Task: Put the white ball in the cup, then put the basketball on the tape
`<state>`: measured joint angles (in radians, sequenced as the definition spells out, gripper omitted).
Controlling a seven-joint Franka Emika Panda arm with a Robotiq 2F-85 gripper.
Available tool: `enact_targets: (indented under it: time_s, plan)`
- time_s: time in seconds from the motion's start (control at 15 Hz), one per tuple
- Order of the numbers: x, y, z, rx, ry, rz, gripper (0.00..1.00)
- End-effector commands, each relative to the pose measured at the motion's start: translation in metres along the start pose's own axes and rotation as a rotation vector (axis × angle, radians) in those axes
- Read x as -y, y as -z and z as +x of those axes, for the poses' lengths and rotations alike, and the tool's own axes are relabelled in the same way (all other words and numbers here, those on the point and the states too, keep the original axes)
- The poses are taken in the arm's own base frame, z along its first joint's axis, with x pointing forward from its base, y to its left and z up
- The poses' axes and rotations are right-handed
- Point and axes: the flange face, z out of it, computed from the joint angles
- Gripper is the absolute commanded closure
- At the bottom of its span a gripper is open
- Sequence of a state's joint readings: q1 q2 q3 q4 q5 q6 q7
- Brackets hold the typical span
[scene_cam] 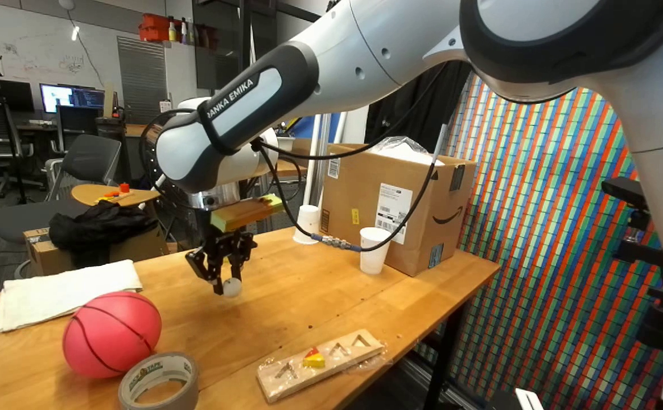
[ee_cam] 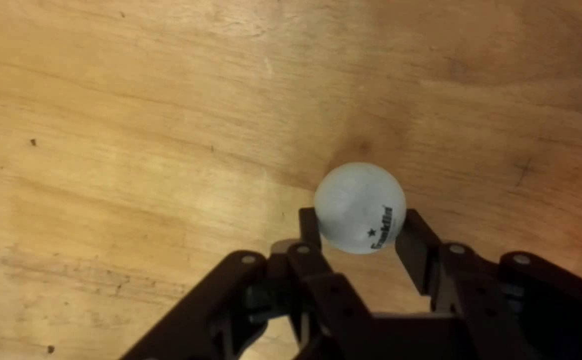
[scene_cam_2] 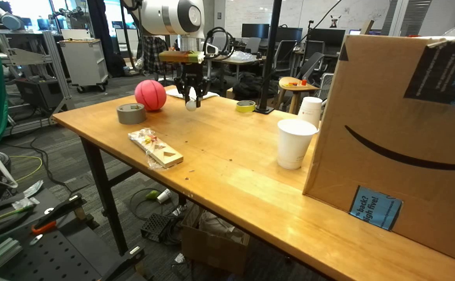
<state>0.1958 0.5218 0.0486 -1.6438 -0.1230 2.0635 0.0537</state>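
My gripper [scene_cam: 227, 282] is shut on the white ball [scene_cam: 232, 287], with a fingertip on each side of it. In the wrist view, the white ball [ee_cam: 355, 200] sits between the tips of the gripper [ee_cam: 360, 221] and shows dark print. It appears held a little above the table. The cup [scene_cam: 373, 253] stands upright by the cardboard box, well away from the gripper; the cup [scene_cam_2: 294, 146] also shows in an exterior view. The reddish-pink basketball [scene_cam: 112, 336] rests on the table beside the tape [scene_cam: 183, 393], which lies flat. The basketball [scene_cam_2: 150, 95] and tape [scene_cam_2: 131, 114] show in both exterior views.
A large cardboard box [scene_cam: 354, 188] stands behind the cup, near an upside-down cup stack [scene_cam: 307, 225]. A wooden puzzle board [scene_cam: 320, 364] lies near the table edge. A white cloth [scene_cam: 69, 293] lies behind the basketball. Yellow tape [scene_cam_2: 245, 105] lies by a black post [scene_cam_2: 271, 58].
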Motion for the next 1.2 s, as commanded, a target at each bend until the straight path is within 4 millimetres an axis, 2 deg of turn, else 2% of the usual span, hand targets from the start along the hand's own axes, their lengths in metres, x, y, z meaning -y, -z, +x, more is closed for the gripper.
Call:
enact_targets:
  time_s: [0.0,0.33,0.73,0.87,1.13]
  plan:
    - [-0.031,0.028,0.009,-0.053,-0.053,-0.043,0.78]
    - [-0.092,0.052,0.016,-0.108,-0.117,-0.138,0.82]
    - [-0.175,0.077,0.005,-0.141,-0.156,-0.385,0.82]
    - [-0.197,0.079,-0.001,-0.135,-0.159,-0.495,0.82]
    - [-0.235,0.071,-0.02,-0.092,-0.177,-0.677,0.82]
